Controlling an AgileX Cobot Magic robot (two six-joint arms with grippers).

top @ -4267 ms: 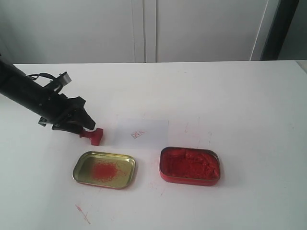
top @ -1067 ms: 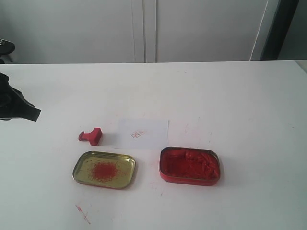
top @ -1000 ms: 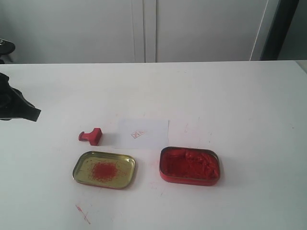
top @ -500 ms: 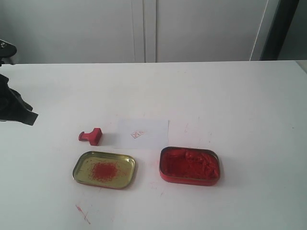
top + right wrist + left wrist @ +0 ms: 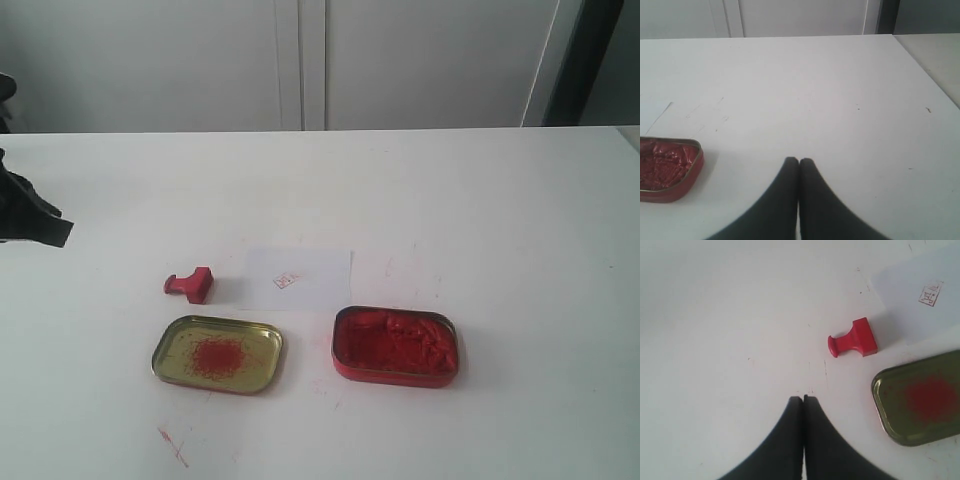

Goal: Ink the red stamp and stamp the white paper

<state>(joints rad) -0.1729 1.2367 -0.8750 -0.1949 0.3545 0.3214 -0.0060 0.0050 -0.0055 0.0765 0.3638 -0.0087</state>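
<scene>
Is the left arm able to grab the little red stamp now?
Probably yes: only bare table lies between the left gripper and the red stamp, lying on its side clear of the gold lid.

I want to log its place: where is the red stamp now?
In the exterior view the red stamp lies on its side left of centre, just left of the white paper and above the gold lid.

Small red block stamp (image 5: 190,285) + thin rectangular white paper sheet (image 5: 298,277)
Stamp on its side, foot just beside the sheet; sheet flat, one red imprint.
</scene>
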